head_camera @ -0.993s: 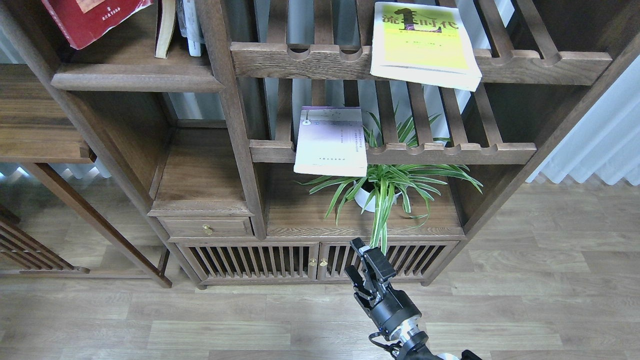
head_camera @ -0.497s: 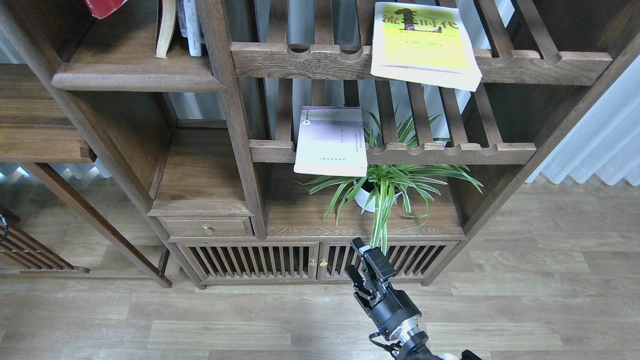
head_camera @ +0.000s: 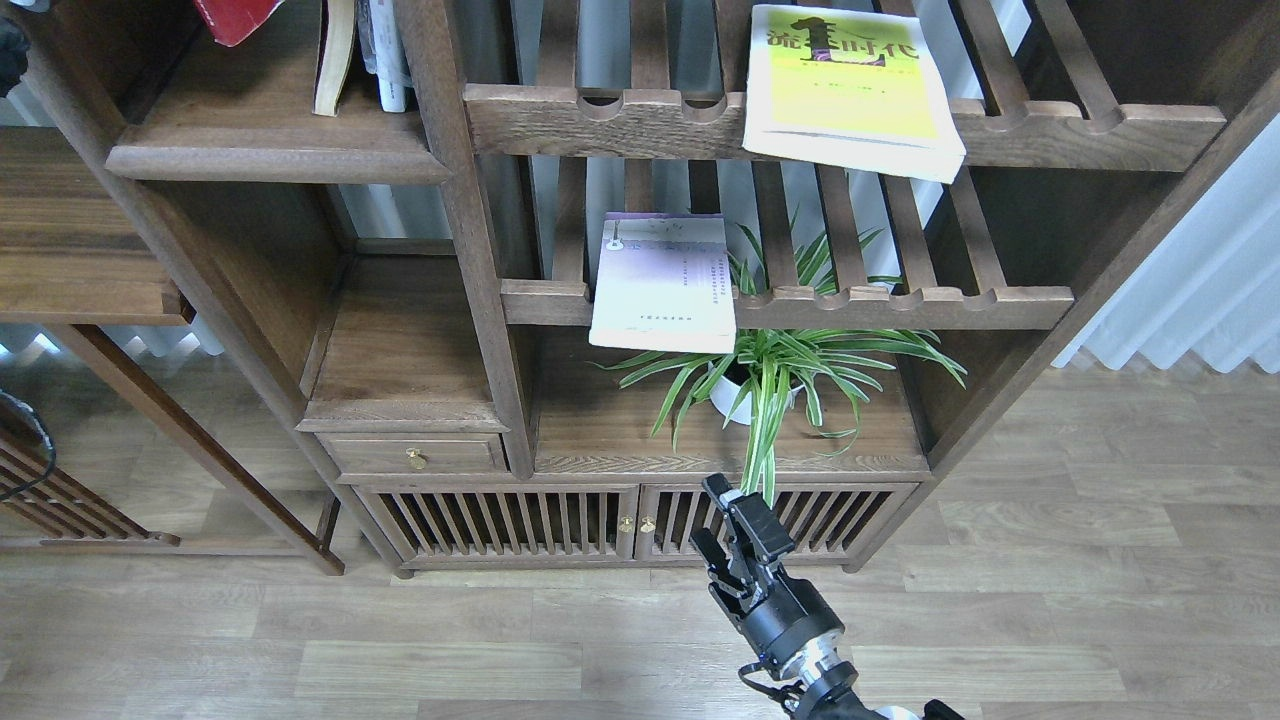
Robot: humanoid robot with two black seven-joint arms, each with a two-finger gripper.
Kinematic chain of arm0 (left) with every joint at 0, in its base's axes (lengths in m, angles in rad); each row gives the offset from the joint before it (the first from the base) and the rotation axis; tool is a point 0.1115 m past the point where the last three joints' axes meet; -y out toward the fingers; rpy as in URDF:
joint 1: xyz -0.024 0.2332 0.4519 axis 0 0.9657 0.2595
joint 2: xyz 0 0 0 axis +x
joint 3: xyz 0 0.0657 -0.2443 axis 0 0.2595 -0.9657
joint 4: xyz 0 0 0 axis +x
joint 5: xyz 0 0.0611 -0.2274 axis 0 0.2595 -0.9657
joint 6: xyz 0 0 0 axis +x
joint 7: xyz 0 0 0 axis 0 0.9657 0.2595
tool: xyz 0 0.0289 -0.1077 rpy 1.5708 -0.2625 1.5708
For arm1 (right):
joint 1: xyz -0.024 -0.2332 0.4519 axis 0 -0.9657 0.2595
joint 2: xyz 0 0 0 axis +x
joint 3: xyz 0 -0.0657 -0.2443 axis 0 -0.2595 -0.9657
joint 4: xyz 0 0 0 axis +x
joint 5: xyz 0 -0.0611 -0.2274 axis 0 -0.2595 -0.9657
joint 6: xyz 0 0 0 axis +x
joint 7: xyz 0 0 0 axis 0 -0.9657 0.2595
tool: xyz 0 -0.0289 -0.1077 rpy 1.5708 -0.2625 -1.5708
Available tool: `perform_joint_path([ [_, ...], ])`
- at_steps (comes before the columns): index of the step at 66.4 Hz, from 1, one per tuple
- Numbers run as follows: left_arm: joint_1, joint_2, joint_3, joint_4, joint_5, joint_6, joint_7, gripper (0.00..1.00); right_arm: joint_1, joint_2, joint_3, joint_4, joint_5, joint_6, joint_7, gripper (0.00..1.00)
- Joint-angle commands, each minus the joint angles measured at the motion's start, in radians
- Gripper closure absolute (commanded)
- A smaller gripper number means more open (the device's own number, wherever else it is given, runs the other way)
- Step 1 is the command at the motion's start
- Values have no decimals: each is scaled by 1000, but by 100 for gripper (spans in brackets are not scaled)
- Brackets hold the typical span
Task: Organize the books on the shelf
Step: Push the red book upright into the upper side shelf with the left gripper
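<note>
Only a corner of the dark red book [head_camera: 235,15] shows at the top edge, raised above the solid dark-brown shelf [head_camera: 270,160]; what holds it is out of view. The yellow-green book [head_camera: 845,85] lies flat on the upper slatted rack and overhangs its front rail. The pale lavender-white book [head_camera: 662,280] lies flat on the lower slatted rack and also overhangs. My right gripper [head_camera: 722,522] is open and empty, low in front of the cabinet doors. My left gripper's fingers are out of view; a dark part [head_camera: 8,45] shows at the top left edge.
Two thin books [head_camera: 335,55] stand upright at the right end of the shelf. A potted spider plant [head_camera: 770,370] stands on the cabinet top under the lavender book. A small drawer [head_camera: 415,455] and slatted cabinet doors [head_camera: 500,520] are below. White curtain [head_camera: 1200,280] at right.
The red book has moved back and to the right above the shelf's left end until only a corner shows. A dark part has come in at the top left corner. My right arm has not moved.
</note>
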Motion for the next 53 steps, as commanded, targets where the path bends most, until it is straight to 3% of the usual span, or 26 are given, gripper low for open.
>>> perform_joint_path([
  [1, -1, -7, 23, 29, 0, 0, -26, 96, 0, 0, 2, 2, 1, 2, 0, 1],
  [53, -61, -33, 142, 135, 29, 0, -37, 96, -1, 0, 4, 9, 3, 14, 2, 1],
])
